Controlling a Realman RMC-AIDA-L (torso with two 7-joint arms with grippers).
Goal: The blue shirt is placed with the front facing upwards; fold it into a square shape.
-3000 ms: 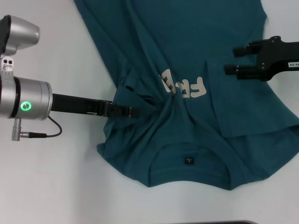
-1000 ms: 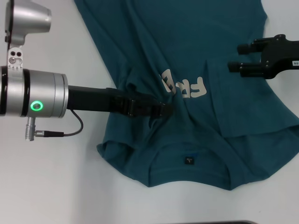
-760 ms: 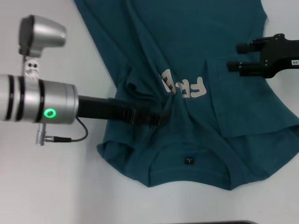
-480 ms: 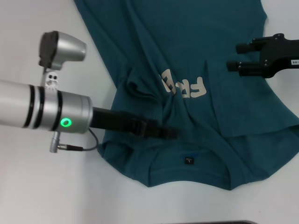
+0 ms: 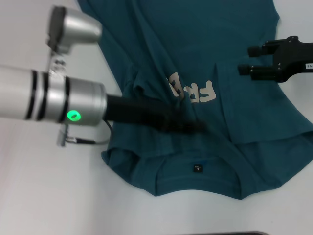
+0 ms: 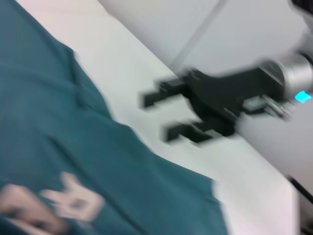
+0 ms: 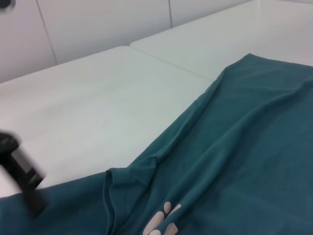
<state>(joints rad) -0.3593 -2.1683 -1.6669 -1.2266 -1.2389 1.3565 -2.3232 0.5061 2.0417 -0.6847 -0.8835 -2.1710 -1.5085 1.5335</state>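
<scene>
The blue shirt (image 5: 195, 58) lies front up on the white table (image 5: 44, 196) and fills the middle and right of the head view, its ribbed collar (image 5: 198, 169) at the lower centre and its hem running off the top edge. The cream letters (image 5: 193, 91) sit mid-frame, partly creased where the cloth bunches into a ridge at centre left. The right sleeve is folded inward over the chest — its edge runs down from just right of the letters.

The left gripper (image 5: 188, 126) reaches in from the left of the frame on a silver arm and sits over the shirt between the letters and the collar; it is motion-blurred, so I cannot tell whether its fingers are apart or together.

The right gripper (image 5: 247, 61) hangs at the upper right of the frame above the shirt's folded side, fingers spread and holding nothing — the left wrist view shows it (image 6: 161, 115) the same way.
</scene>
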